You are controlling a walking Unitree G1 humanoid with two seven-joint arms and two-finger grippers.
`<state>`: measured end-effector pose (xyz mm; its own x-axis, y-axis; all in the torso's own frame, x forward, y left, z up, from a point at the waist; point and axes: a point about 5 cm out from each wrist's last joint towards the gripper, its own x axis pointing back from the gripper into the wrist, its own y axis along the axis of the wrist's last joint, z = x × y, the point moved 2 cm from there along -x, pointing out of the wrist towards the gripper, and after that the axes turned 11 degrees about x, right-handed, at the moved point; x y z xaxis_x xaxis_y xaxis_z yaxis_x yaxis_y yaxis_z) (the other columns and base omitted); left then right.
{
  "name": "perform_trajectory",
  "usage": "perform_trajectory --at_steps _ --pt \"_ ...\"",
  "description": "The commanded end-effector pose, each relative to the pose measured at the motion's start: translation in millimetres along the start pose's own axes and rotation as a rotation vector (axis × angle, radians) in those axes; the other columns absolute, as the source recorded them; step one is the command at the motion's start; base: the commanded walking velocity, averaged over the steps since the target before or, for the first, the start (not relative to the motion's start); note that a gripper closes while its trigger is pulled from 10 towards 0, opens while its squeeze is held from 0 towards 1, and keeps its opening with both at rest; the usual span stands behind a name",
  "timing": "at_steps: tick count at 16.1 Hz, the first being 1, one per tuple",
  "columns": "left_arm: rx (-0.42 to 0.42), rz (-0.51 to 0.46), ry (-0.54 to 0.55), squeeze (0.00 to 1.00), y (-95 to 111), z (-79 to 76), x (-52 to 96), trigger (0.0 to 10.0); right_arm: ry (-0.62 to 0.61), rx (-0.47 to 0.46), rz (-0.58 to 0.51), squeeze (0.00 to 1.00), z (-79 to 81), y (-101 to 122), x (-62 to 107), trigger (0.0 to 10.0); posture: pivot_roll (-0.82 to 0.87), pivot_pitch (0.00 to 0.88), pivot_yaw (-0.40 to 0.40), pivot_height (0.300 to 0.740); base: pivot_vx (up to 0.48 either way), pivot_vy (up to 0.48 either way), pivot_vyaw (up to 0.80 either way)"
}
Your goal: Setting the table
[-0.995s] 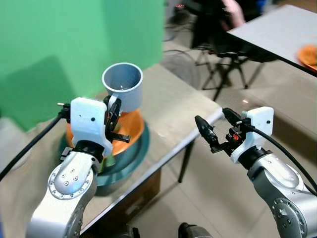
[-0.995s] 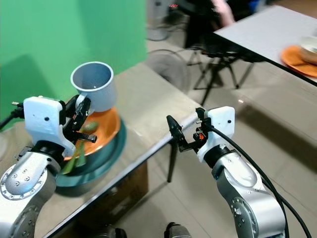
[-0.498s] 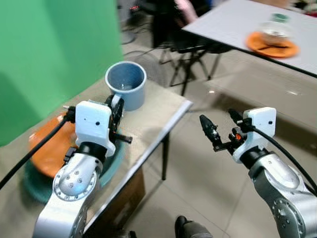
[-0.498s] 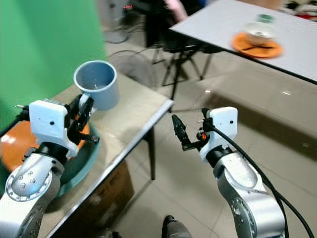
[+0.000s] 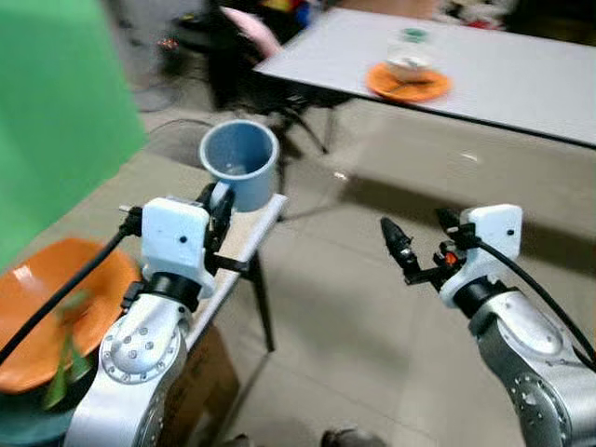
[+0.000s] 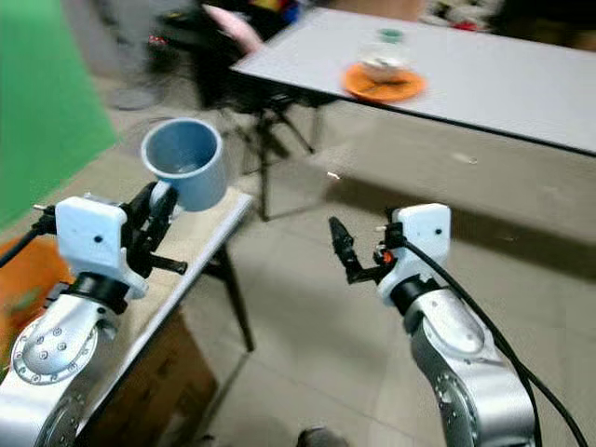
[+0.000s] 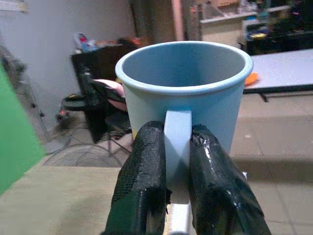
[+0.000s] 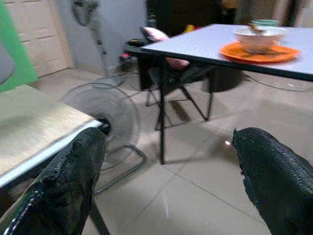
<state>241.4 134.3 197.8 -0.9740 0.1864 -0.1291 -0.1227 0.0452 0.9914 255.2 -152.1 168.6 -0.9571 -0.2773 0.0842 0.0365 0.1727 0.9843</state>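
The blue mug [image 5: 240, 164] is held upright in the air above the near worktop's [image 5: 177, 186] far corner, its handle [image 7: 177, 147] clamped between the left gripper's [image 7: 177, 191] fingers. The right gripper [image 5: 416, 244] hangs over the floor [image 5: 372, 317], fingers spread, grasping nothing. An orange plate [image 5: 407, 83] with a bowl [image 5: 407, 65] sits on the far worktop [image 5: 521, 70].

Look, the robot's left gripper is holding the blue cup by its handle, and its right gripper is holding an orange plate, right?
Not quite. The left gripper does pinch the blue cup by its handle, but the right gripper is open and holds nothing, as the right wrist view shows. The orange plate sits on the grey table across the room.
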Motion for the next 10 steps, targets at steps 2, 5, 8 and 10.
perform_trajectory --at_steps 2,5,8,10 --pt "0.003 -0.003 -0.025 0.00 -0.6 -3.3 -0.8 10.0 -0.020 0.000 0.005 0.00 -2.4 -0.7 2.3 10.0 -0.08 0.040 0.045 0.740 0.127 0.000 -0.78" --pt "0.011 -0.005 -0.038 0.00 -1.2 -5.0 -1.3 10.0 -0.028 0.001 0.006 0.00 -3.2 -0.8 3.1 10.0 -0.08 0.043 0.049 0.740 0.294 0.000 -0.79" --pt "0.019 -0.001 -0.042 0.00 -2.6 -4.8 -0.9 10.0 -0.025 0.015 0.000 0.00 -2.6 -0.2 4.1 10.0 -0.09 0.047 0.050 0.740 0.341 0.000 -0.42" --pt "0.023 0.000 -0.043 0.00 -3.4 -5.0 -0.9 10.0 -0.026 0.023 0.000 0.00 -2.7 -0.2 4.6 10.0 -0.09 0.050 0.051 0.740 0.371 0.000 0.00"
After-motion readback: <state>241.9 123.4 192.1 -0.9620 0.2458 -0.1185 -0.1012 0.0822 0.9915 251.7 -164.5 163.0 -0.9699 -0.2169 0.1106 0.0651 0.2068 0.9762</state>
